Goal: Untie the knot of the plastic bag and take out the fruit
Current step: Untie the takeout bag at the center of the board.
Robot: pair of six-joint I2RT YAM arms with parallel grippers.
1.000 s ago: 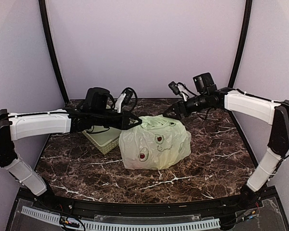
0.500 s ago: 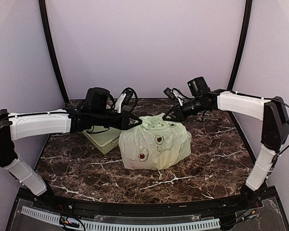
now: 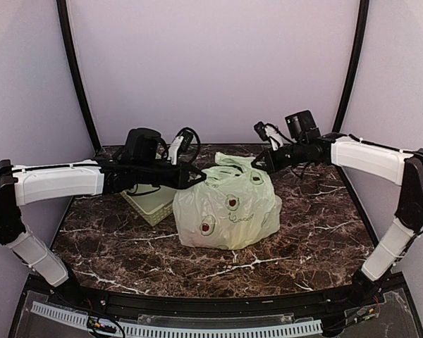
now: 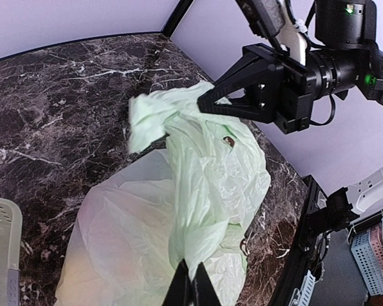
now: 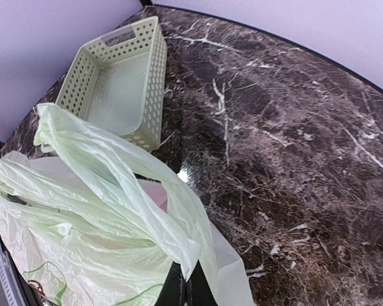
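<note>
Pale green plastic bag | left fingers clenched on it | right fingers clenched on its top

the left arm comes in from the left side, and its long white part lies flat. the left gripper points to the middle. its two fingers are pinched tight on a bit of the plastic bag. the right arm bends at the elbow and comes in from the right side. the right gripper points back at the left one and is pinched tight on the bag too. the two grippers are near each other but not touching.
</note>
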